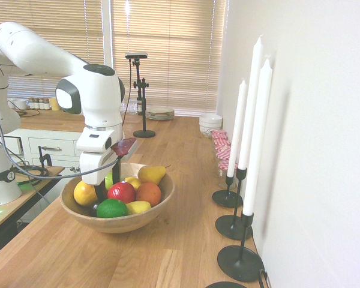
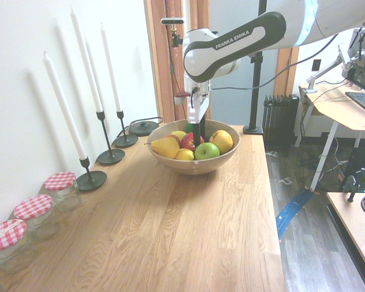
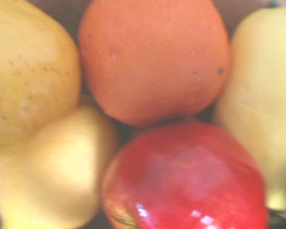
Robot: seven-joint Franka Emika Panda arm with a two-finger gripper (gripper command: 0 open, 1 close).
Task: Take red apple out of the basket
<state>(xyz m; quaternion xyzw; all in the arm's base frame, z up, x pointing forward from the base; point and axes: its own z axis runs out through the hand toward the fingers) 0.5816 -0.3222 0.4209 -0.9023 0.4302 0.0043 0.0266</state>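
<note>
Red apple [image 1: 121,192] lay in the basket [image 1: 117,225], just off your pincer [image 1: 108,189] toward the bench's [image 1: 186,240] candle-side edge; your pincer stood wide open, holding nothing (a sideways shift that way, I judged, had to precede closing).

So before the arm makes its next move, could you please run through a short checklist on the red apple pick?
1. Red apple inside the basket: ok, it lies among the other fruit.
2. Pincer open: ok, its fingers stand apart.
3. Pincer down at the apple: ok, the fingertips reach in among the fruit.
4. Apple free of neighbours: not ok, the orange fruit crowds it.
5. Both fingertips clear of fruit: cannot tell, other fruit hides them.
6. Basket upright on the counter: ok.
</note>
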